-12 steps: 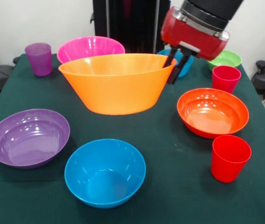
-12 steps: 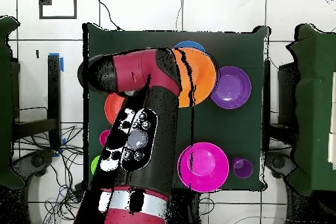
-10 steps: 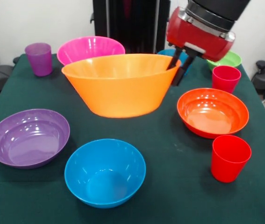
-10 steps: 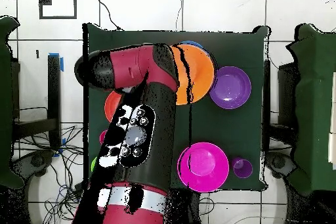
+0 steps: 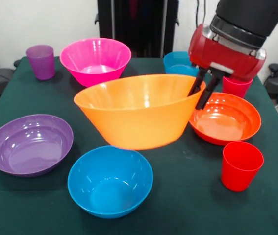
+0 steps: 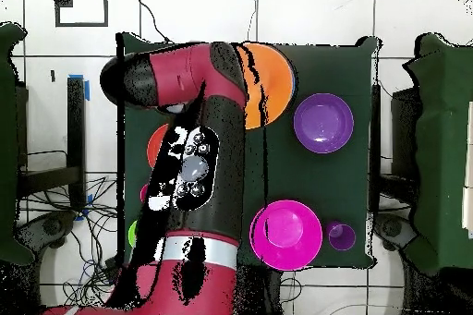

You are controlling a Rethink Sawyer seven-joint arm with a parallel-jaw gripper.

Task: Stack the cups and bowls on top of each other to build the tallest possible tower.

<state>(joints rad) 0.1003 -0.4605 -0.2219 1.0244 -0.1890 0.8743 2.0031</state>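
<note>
My gripper [image 5: 196, 100] is shut on the right rim of the large orange bowl [image 5: 139, 115], one finger inside and one outside. The bowl hangs tilted above the table, its base just over the far rim of the medium blue bowl [image 5: 110, 180]. It also shows in the overhead view [image 6: 272, 80], half under my arm. Standing apart are the pink bowl [image 5: 95, 58], the purple bowl [image 5: 29, 143], the red-orange bowl [image 5: 224, 117] and a small blue bowl [image 5: 179, 62]. The purple cup [image 5: 40, 61] is far left. One red cup [image 5: 241, 165] stands front right, another [image 5: 237, 87] behind my gripper. No pile of nested bowls is in view.
The green table cloth [image 5: 188, 205] ends at the picture's bottom edge. In the overhead view my arm [image 6: 189, 173] covers the table's left half; the purple bowl [image 6: 323, 122], pink bowl [image 6: 286, 234] and purple cup [image 6: 341, 236] lie to its right. The green bowl is hidden in the front view.
My gripper has carried the orange bowl toward the front camera and to the right, tilting it more. The pink bowl behind it now shows fully, and the small blue bowl shows more.
</note>
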